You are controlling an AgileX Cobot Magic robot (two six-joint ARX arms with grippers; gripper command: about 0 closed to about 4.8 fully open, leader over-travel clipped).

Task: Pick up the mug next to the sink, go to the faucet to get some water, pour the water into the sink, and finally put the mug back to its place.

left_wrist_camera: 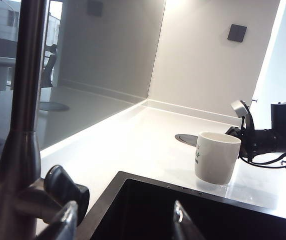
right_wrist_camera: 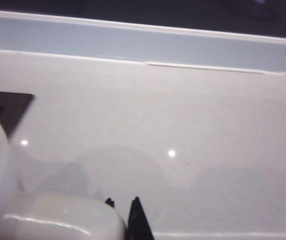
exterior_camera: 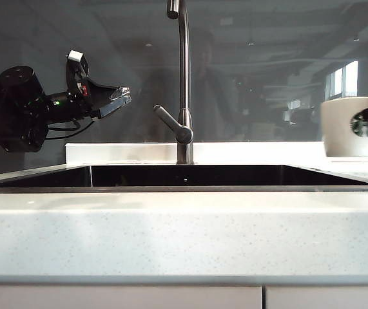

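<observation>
Counter (exterior_camera: 171, 232) w/ sink (exterior_camera: 184, 175), left tool (exterior_camera: 120, 98) spread nr faucet (exterior_camera: 184, 77), right tool (right_wrist_camera: 125, 212) pinching mug (left_wrist_camera: 216, 157) handle

You have one white mug (left_wrist_camera: 217, 157) just above the counter (exterior_camera: 184, 232). One sink (exterior_camera: 184, 176), one faucet (exterior_camera: 184, 84) with one lever handle (exterior_camera: 171, 123). Two grippers count: left gripper (exterior_camera: 124, 96), right gripper (right_wrist_camera: 122, 210). One round counter inset (left_wrist_camera: 186, 139). One dark wall plate (left_wrist_camera: 237, 33).
</observation>
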